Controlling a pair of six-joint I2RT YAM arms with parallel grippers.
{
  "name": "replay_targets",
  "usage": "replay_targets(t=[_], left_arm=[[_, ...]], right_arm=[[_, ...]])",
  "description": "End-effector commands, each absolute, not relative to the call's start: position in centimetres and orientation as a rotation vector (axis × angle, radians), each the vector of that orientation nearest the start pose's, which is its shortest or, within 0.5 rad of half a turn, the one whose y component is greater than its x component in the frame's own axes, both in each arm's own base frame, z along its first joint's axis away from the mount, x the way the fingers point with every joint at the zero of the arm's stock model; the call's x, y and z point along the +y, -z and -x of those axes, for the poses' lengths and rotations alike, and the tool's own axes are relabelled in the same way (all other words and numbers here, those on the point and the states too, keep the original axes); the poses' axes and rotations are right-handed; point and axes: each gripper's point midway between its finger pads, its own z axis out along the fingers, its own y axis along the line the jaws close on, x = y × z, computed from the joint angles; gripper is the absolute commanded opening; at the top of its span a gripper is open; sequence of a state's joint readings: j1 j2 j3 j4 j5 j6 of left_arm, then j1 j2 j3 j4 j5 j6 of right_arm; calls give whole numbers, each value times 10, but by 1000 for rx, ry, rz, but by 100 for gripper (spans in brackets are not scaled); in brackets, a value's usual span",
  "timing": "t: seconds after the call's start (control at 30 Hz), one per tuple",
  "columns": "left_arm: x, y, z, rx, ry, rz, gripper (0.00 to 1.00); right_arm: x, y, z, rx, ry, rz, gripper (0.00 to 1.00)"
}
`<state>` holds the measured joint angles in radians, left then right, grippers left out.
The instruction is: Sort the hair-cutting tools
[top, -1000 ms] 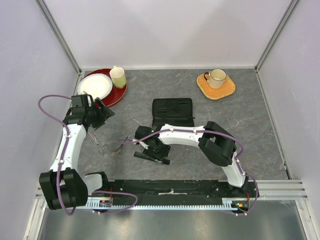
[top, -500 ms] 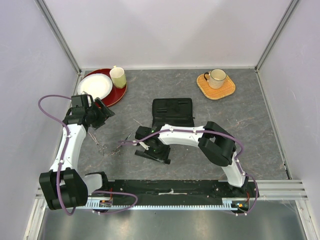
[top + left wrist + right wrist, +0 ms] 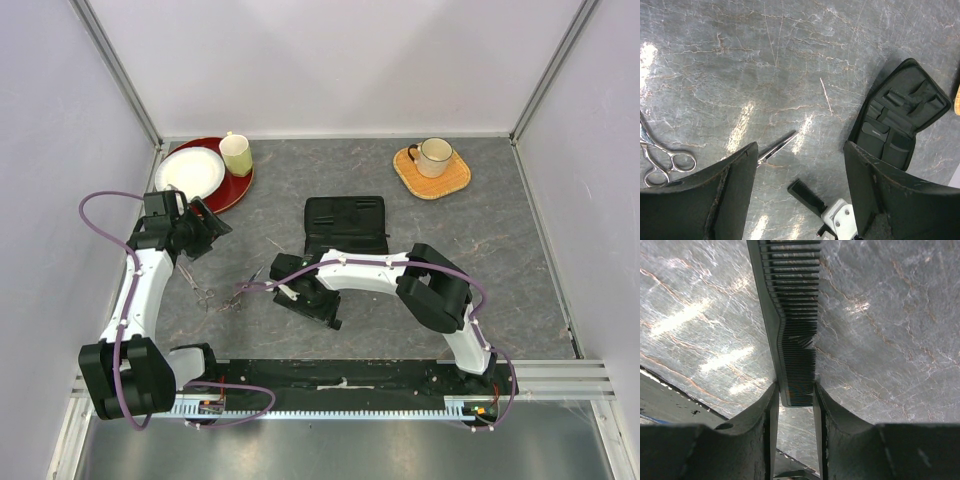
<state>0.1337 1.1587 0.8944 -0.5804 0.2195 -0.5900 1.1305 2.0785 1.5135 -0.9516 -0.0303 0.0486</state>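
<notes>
Right gripper [image 3: 795,388] has closed onto the black comb [image 3: 790,305]

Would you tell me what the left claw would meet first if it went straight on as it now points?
Most likely the table, right by the tip of the nearer scissors; the open left claw has nothing else ahead, though depth is unclear.

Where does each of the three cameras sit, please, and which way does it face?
Top external: fixed above and behind, looking down on the table; left arm and right arm show, bases nearest.
Left wrist: looks down past the open left gripper at scissors and zip case.
Right wrist: looks down along the right gripper, closed on a black comb.
Shared: both wrist views show that comb; top and left wrist show the case.
</notes>
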Motion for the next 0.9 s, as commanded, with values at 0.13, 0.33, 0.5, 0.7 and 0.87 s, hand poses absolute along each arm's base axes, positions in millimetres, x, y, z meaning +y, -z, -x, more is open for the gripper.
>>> replay_targets(t=[0.13, 0.33, 0.5, 0.7, 0.87], left_arm=[[-22, -151, -310, 2302, 488, 699, 76], [-22, -150, -310, 2302, 490, 699, 76], [-22, -150, -310, 2303, 492, 698, 76], [-25, -145, -306, 2318, 504, 702, 76], [-28, -132, -296, 2358, 515, 719, 76]], right_arm=[[341, -22, -141, 2658, -133, 1574, 37], [345, -34, -149, 2632, -121, 1538, 36], [350, -46, -153, 2618, -133, 1518, 36], [349, -55, -161, 2592, -96, 1487, 36], [348, -62, -167, 2581, -82, 1456, 36]])
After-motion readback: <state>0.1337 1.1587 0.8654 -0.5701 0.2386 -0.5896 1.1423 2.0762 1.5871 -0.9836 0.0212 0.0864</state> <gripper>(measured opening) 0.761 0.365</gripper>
